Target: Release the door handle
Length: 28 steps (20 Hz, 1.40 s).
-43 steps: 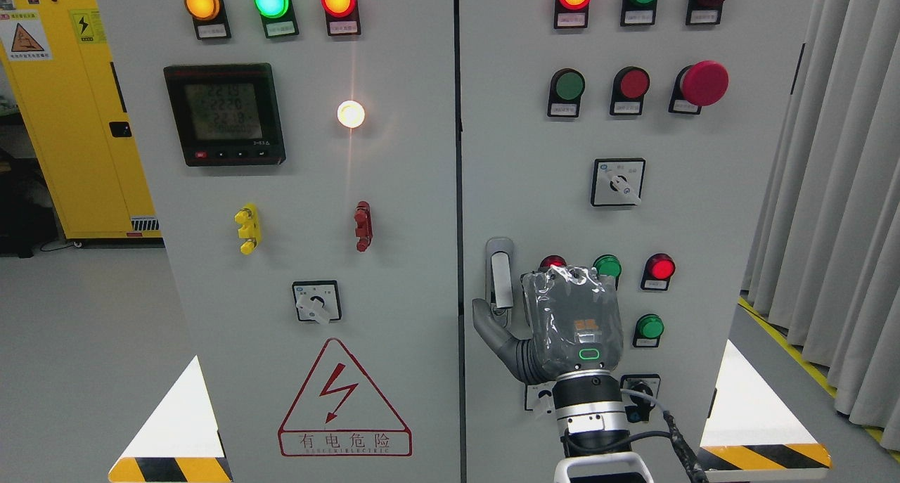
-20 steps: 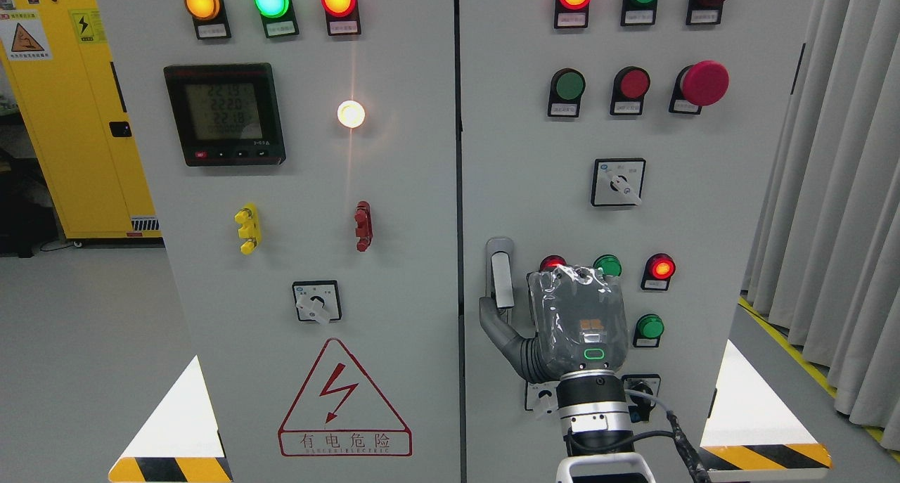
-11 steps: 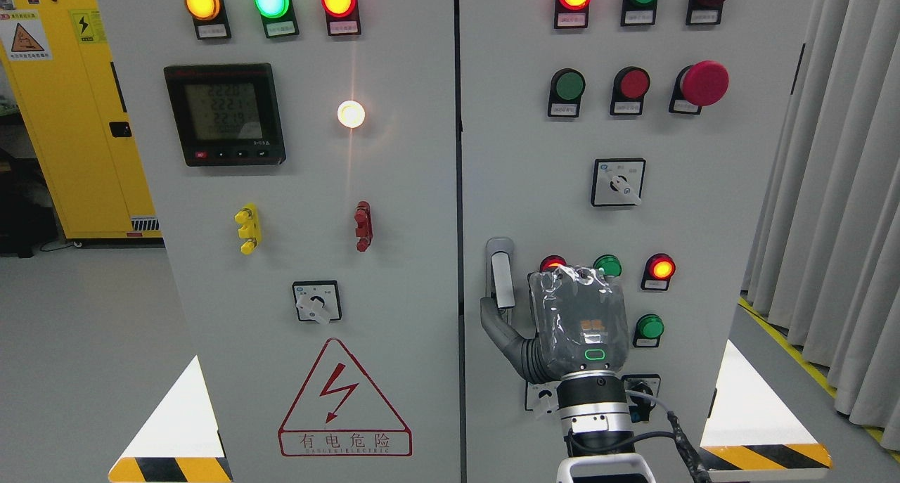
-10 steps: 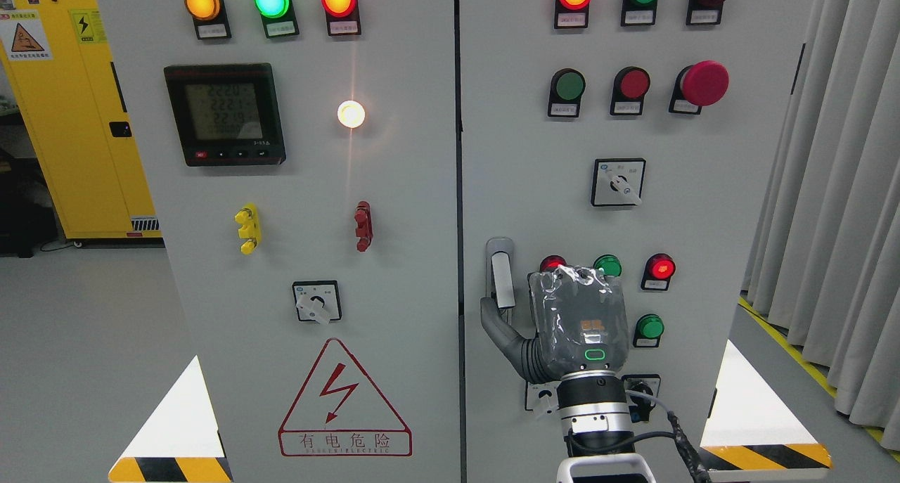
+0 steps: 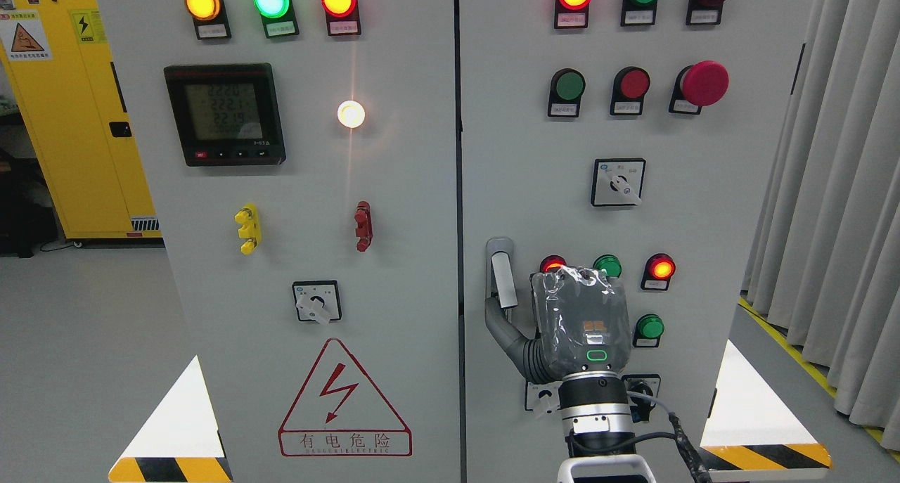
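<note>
The grey door handle [image 5: 500,275] stands upright at the left edge of the right cabinet door [image 5: 534,152]. My right hand [image 5: 580,321], wrapped in clear film, comes up from the bottom edge and hovers just right of the handle. Its thumb [image 5: 498,323] stretches left, with the tip at the left side of the handle's lower end; I cannot tell whether it touches. The other fingers are hidden behind the back of the hand and do not reach the handle. The hand holds nothing. My left arm does not show.
Lit red and green buttons [image 5: 661,267] sit close around the hand, with rotary switches [image 5: 617,183] above and below it. The left door [image 5: 316,209] carries a meter and a warning triangle. Grey curtains [image 5: 837,188] hang at the right, a yellow cabinet [image 5: 77,117] at the far left.
My right hand has slid slightly to the right. Its thumb has moved right too, and is still at the left side of the handle's lower end.
</note>
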Motion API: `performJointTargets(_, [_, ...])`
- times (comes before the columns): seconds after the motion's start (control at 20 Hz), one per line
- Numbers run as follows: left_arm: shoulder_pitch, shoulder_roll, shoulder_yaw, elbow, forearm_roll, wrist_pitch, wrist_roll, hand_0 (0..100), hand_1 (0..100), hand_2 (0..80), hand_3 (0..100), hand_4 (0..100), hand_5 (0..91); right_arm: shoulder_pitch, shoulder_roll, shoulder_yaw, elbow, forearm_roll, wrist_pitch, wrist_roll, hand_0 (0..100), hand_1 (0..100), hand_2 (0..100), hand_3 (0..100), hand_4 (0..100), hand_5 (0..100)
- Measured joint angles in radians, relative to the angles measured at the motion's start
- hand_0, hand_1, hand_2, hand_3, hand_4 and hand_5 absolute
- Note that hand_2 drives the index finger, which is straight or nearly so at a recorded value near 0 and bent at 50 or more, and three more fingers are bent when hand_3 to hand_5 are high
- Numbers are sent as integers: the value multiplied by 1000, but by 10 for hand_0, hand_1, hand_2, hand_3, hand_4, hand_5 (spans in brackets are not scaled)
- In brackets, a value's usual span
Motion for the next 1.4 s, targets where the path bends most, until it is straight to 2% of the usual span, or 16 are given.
performJointTargets(0.3, [0,0,0,0,0,0,0,120,556,0,0,0,0,1,0,-6,-2,-2,0,-1,417,310,1000,1000,1000,1000])
performJointTargets(0.6, [0,0,0,0,0,0,0,120,556,0,0,0,0,3,0,-10,-7,-3,0,-1,503,295,1000,1000,1000,1000])
performJointTargets(0.95, [0,0,0,0,0,0,0,120,556,0,0,0,0,4,0,-13,-12,-3,-1,-1,525,298,1000,1000,1000,1000])
performJointTargets(1.4, [0,0,0,0,0,0,0,120,556,0,0,0,0,4,0,-20,-15,-3,3,-7,583,337,1000,1000,1000,1000])
